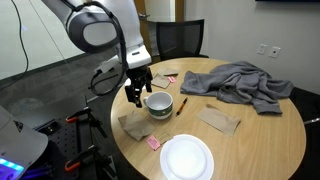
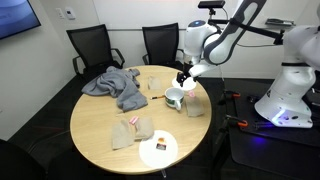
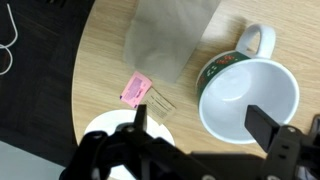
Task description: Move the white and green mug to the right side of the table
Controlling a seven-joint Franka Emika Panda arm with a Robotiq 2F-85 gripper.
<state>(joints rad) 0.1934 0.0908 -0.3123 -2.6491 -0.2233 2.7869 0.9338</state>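
Here the wide-spread gripper (image 1: 138, 97) hangs by the white and green mug (image 1: 159, 103) near the table (image 1: 250, 140) edge.

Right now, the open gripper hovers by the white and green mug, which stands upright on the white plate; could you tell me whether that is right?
Not quite: the white and green mug stands upright on the bare table, not on the white plate, which lies apart from it. The wrist view shows wood around the mug. The gripper is indeed open by it.
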